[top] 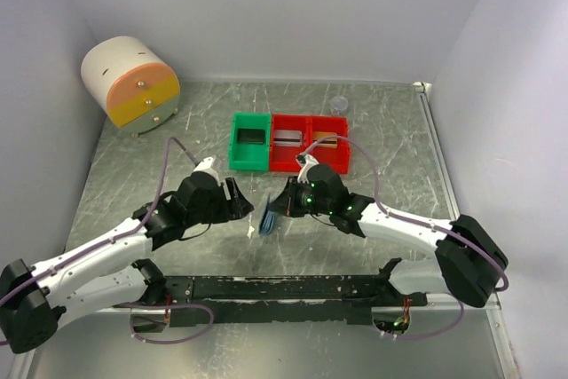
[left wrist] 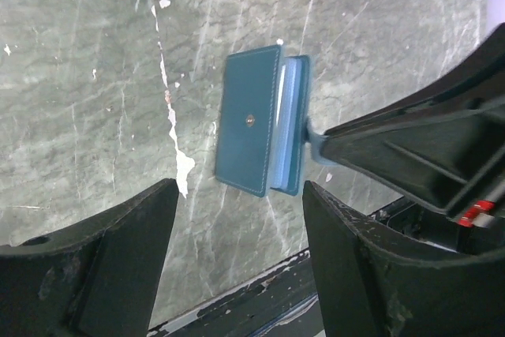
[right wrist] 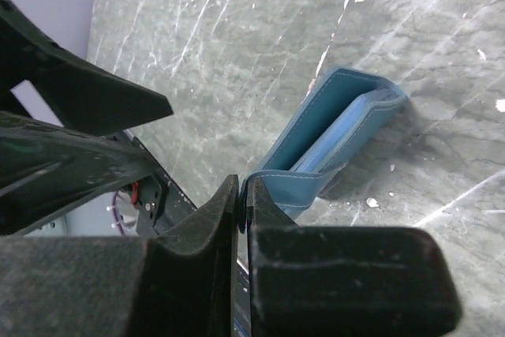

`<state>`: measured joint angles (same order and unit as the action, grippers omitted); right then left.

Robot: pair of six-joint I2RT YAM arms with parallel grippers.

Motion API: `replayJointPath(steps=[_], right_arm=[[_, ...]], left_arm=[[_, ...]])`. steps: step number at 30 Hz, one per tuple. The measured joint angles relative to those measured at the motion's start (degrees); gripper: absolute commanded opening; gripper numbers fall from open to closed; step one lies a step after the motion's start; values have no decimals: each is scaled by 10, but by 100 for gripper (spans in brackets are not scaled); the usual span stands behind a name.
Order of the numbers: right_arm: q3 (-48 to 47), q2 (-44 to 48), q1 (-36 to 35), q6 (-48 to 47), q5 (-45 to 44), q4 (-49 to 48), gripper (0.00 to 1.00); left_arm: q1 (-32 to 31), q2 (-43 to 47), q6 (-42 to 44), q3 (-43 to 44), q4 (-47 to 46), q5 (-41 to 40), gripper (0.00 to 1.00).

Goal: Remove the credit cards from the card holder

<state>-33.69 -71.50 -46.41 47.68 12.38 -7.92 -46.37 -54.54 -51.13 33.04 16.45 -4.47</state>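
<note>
The card holder (top: 269, 216), a small blue-grey wallet, stands on its edge on the marble table between the two arms, panels slightly apart. My right gripper (right wrist: 243, 187) is shut on its strap tab, pinching it at the fingertips (top: 286, 206). The wallet (right wrist: 339, 128) shows a light-blue inner pocket; no card shows inside it. My left gripper (left wrist: 239, 195) is open and empty, a little short of the wallet (left wrist: 251, 120), whose snap faces it (top: 241, 200). A dark card (top: 252, 137) lies in the green bin, a silvery card (top: 287, 138) and a gold card (top: 325, 140) in the red bins.
The green bin (top: 233, 144) and two red bins (top: 306, 161) stand in a row just behind the grippers. A round cabinet with orange and yellow drawers (top: 131, 82) is at the back left. A small clear cap (top: 338, 105) lies at the back. A black rail (top: 284, 288) runs along the near edge.
</note>
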Motion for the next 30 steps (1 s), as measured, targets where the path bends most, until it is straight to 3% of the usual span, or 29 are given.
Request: replayJointPath(steps=[7, 17, 23, 30], right_arm=[[0, -9, -8, 0, 6, -34, 2], [-69, -29, -16, -28, 19, -9, 2], [1, 30, -7, -37, -34, 28, 2], [118, 73, 95, -39, -30, 34, 2]], left_arm=[[0, 62, -11, -31, 7, -14, 75], [0, 143, -54, -68, 32, -19, 75], [0, 96, -54, -76, 9, -12, 74], [0, 12, -47, -89, -74, 31, 74]])
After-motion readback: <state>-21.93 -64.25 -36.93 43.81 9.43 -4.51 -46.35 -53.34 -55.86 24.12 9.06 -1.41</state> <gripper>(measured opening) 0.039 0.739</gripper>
